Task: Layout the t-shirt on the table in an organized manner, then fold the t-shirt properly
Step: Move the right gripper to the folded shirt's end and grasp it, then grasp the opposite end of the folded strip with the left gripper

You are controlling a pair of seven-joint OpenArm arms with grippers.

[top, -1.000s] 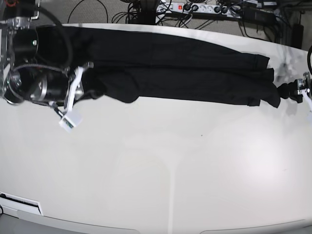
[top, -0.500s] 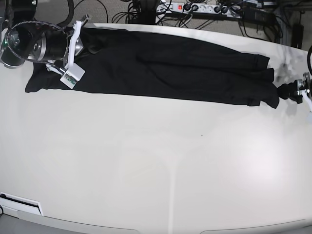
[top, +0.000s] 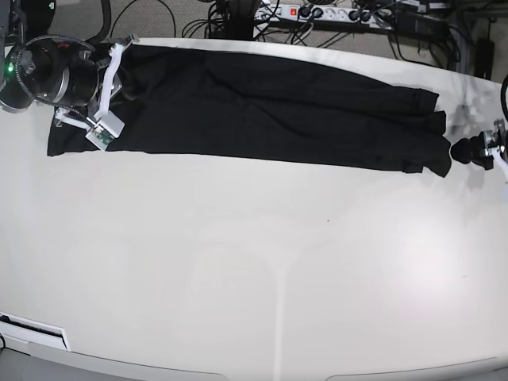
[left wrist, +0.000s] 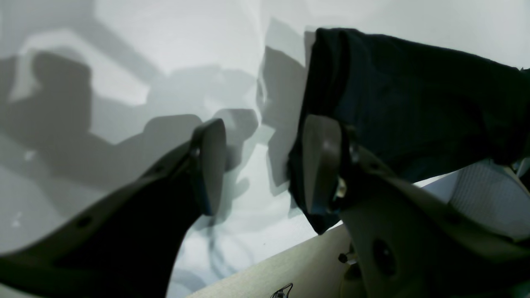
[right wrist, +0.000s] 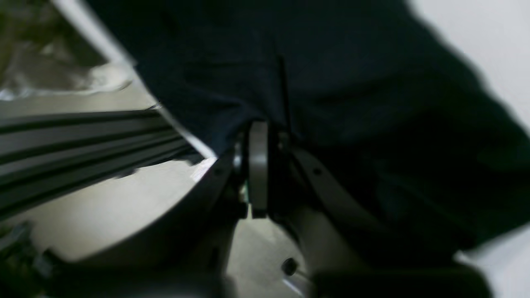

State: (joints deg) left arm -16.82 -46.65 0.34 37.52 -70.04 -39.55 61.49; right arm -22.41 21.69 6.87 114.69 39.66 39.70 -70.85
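Observation:
The black t-shirt (top: 262, 111) lies as a long flat band across the far part of the white table (top: 254, 262). My right gripper (top: 125, 86) is over its left end near the far left corner. In the blurred right wrist view the fingers (right wrist: 257, 165) stand close together against the dark t-shirt (right wrist: 352, 82); whether they still pinch it is unclear. My left gripper (top: 460, 151) sits just off the shirt's right end. The left wrist view shows my left gripper (left wrist: 265, 165) open and empty, with the t-shirt's edge (left wrist: 414, 103) just beyond its right finger (left wrist: 323, 165).
A power strip (top: 317, 14) and tangled cables lie on the floor past the table's far edge. The shirt's left end reaches close to that far edge. Floor shows beyond the table's edge in the left wrist view (left wrist: 269, 269).
My right arm carried the shirt's folded-over left end back toward the far left corner, and it now lies spread flat. The shirt's right end has drawn slightly away from my left gripper.

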